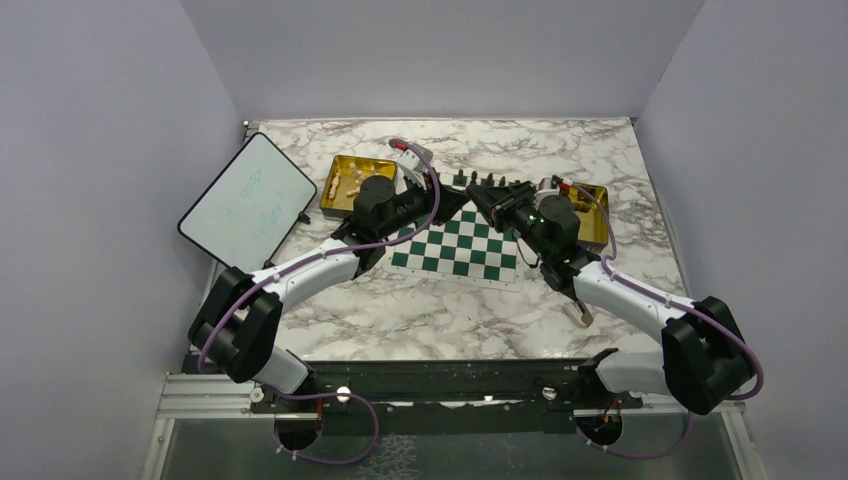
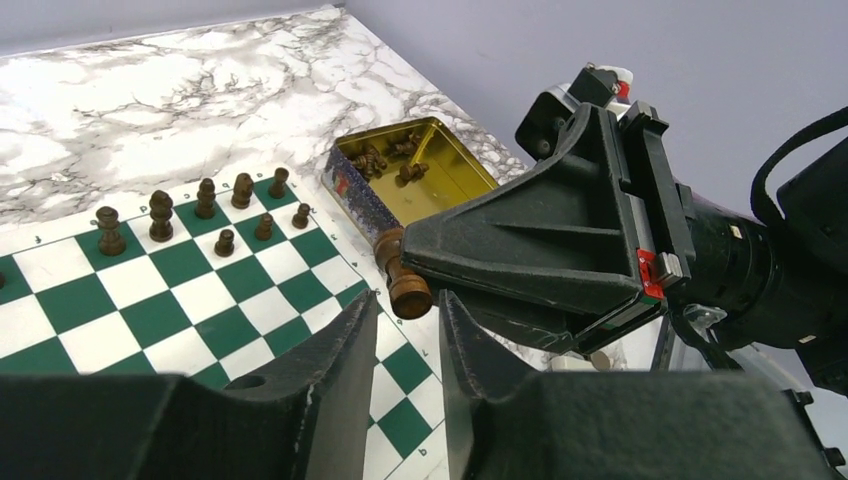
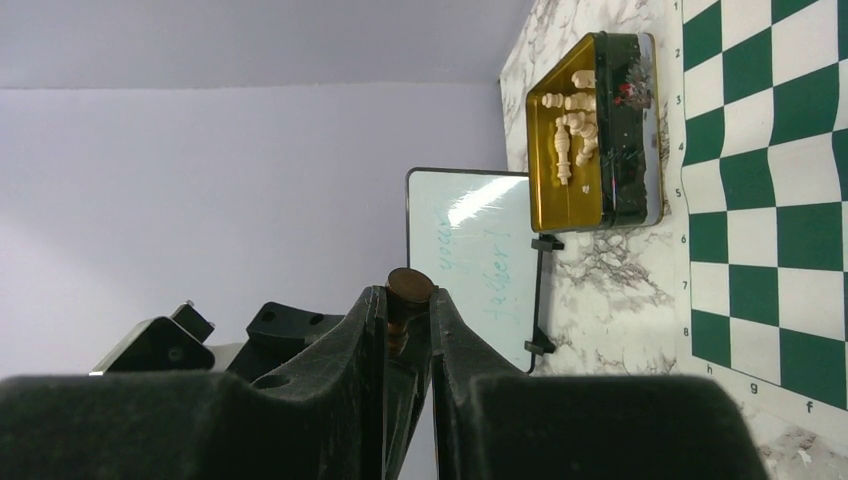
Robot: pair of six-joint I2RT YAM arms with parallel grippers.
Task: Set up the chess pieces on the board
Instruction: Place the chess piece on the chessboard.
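Right gripper (image 3: 408, 300) is clamped shut on a dark brown chess piece (image 3: 410, 285), fingers pressed to either side of its stem and its round base poking out past the fingertips. It carries the piece tilted in the air above the far middle of the chessboard (image 2: 150, 340). Left gripper (image 2: 407, 322) faces that piece with its jaws only narrowly apart. Nothing is between them, and the piece's base hangs right at its fingertips (image 2: 362, 312); cannot tell if they touch. The two grippers meet nose to nose over the far middle part of the board. Beyond and left of the left gripper, eight standing dark pieces (image 2: 205, 198) sit on the board's far squares, five in the back row and three smaller ones in front of it. Beside the right gripper's wrist a gold tin (image 2: 452, 186) lies off the board corner with loose dark pieces (image 2: 385, 158) in it. In the right wrist view, a second gold tin (image 3: 575, 205) holding cream pieces (image 3: 570, 130) lies beside the board, with a whiteboard (image 3: 470, 260) next to it on the marble table (image 2: 150, 90).
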